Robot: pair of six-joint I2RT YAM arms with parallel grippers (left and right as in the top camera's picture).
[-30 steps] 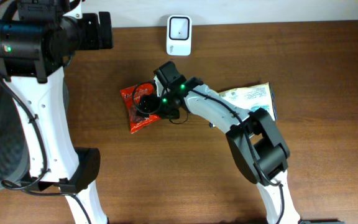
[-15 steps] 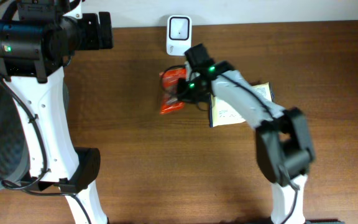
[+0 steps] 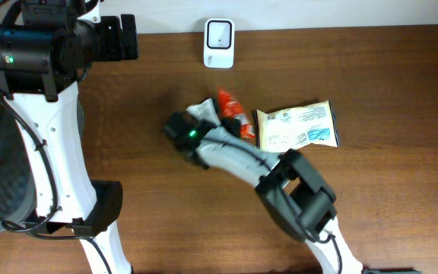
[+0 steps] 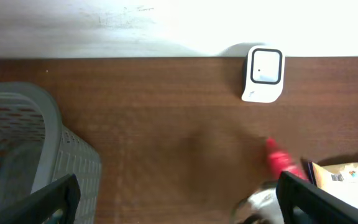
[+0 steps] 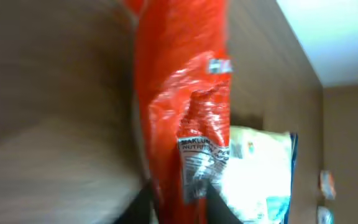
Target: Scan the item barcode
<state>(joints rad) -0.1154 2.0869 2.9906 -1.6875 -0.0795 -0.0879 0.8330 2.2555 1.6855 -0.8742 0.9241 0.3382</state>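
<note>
My right tool [image 5: 180, 202] is closed on the red packet [image 3: 231, 106] at centre frame, below the scanner [image 3: 219, 33] and apart from it. The left tool [image 4: 178, 183] hangs wide. I'd turn the printed label [image 5: 194, 163] squarely to the scanner window and hold it steady.

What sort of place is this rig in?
Probably a mock checkout station in a lab: white barcode scanner on a wooden table, red snack packet, pale packet, grey mesh basket at the table's side.
</note>
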